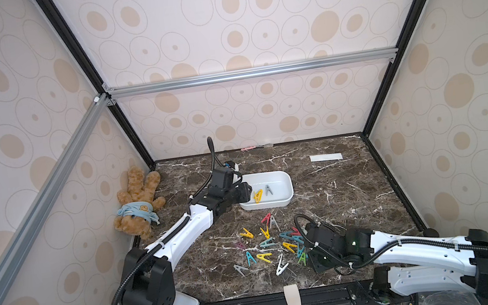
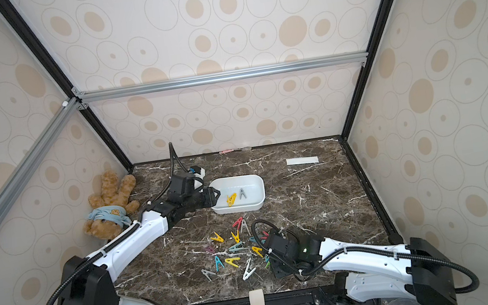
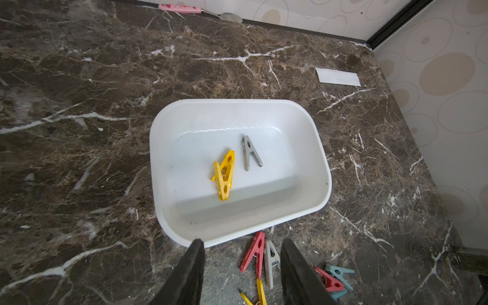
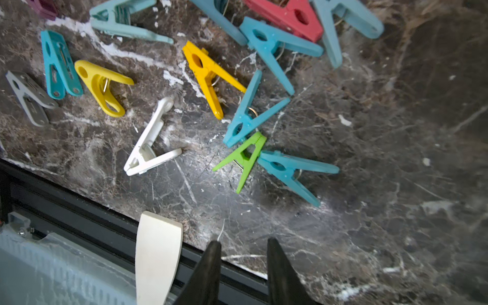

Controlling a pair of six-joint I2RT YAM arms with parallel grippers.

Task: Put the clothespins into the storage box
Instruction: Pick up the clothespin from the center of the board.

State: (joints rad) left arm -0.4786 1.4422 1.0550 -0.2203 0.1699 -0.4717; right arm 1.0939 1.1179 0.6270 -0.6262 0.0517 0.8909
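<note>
The white storage box (image 1: 289, 185) (image 2: 262, 186) (image 3: 155, 158) sits mid-table with two yellow clothespins (image 3: 224, 175) and a grey one (image 3: 249, 153) lying inside. Several loose clothespins (image 1: 268, 244) (image 2: 237, 251) in mixed colours lie scattered in front of it. My left gripper (image 3: 241, 241) (image 1: 246, 191) hovers at the box's left end, open and empty. A red and a white peg (image 3: 256, 253) show on the table between its fingers. My right gripper (image 4: 243, 241) is open and empty, low over the table's front edge, just short of a green peg (image 4: 247, 158) and blue pegs (image 4: 287, 169).
A teddy bear (image 1: 138, 203) lies against the left wall. A white paper strip (image 1: 326, 157) lies at the back right, and a pink-handled spoon (image 3: 182, 8) by the back wall. A beige wooden spatula lies across the front edge beside my right fingers.
</note>
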